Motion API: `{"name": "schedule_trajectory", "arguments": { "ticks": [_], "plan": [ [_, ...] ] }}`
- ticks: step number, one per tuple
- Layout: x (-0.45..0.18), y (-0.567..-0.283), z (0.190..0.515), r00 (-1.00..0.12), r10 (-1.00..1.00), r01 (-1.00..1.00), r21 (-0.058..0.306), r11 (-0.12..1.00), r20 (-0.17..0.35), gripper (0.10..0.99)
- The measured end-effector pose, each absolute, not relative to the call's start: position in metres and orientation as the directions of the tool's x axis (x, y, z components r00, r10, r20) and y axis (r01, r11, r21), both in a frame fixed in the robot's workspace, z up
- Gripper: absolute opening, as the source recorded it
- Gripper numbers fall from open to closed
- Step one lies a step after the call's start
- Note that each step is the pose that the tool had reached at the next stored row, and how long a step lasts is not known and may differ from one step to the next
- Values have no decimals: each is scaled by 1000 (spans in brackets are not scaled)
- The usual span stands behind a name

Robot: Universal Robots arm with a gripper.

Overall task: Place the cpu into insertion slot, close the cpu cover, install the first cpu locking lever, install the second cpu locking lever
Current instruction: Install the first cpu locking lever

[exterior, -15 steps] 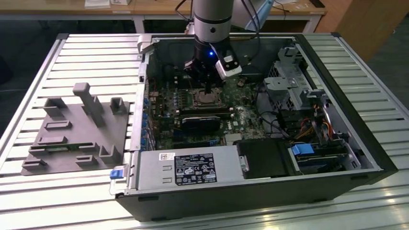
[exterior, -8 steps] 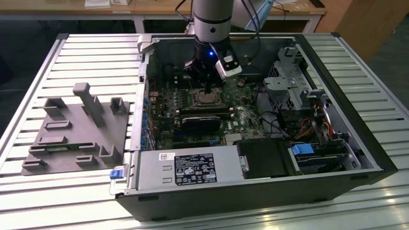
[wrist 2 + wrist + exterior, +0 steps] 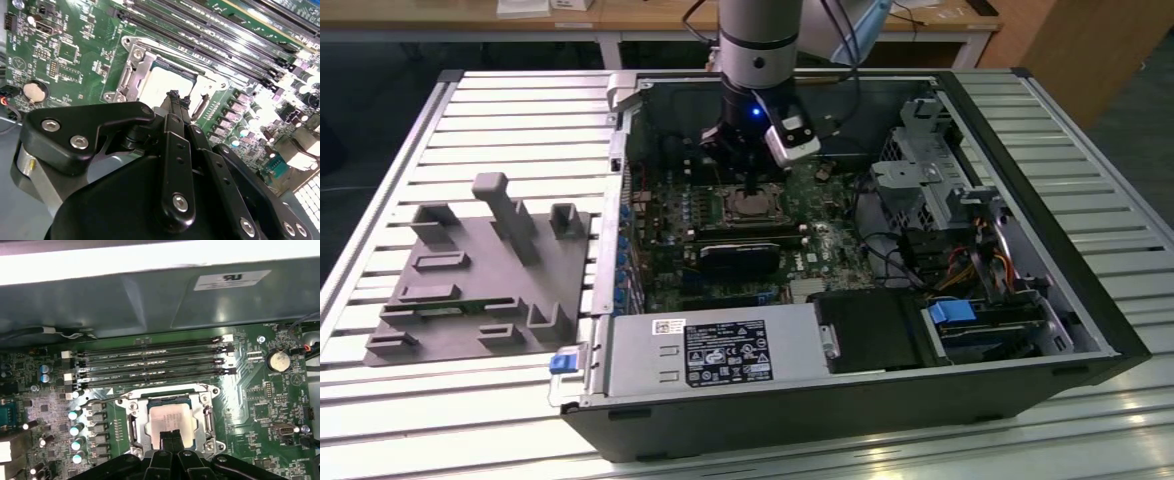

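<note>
The cpu [image 3: 170, 419] lies flat in the insertion slot [image 3: 134, 426], its pale metal face up. The silver cpu cover [image 3: 206, 416] lies as a frame around it. A thin wire lever [image 3: 145, 391] runs along each socket edge at right angles to the memory slots. My gripper [image 3: 172, 439] hovers just over one edge of the chip, its two black fingers pressed together with nothing between them. In the second wrist view the fingertips [image 3: 173, 96] stand over the cpu [image 3: 161, 82] and the cover [image 3: 134, 74]. In the exterior view the gripper [image 3: 744, 190] reaches down onto the socket [image 3: 750, 206] inside the open computer case.
Long memory slots [image 3: 150, 362] run beside the socket, and a coin battery [image 3: 278, 360] sits on the board. A black finned block [image 3: 740, 255], a grey power supply [image 3: 707, 350] and a drive cage [image 3: 934, 180] crowd the case. A grey fixture [image 3: 480, 270] lies on the slatted table.
</note>
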State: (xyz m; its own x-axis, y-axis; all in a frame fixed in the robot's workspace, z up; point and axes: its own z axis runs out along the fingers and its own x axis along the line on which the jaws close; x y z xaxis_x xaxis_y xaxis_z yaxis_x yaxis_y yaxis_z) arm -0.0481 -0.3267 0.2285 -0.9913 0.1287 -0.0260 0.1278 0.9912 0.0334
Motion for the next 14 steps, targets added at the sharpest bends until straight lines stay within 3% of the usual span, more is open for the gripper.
{"name": "schedule_trajectory", "arguments": {
  "ticks": [14],
  "plan": [
    [-63, -327, 229, -991, 129, 128, 34, 991, -30, 102]
  ]
}}
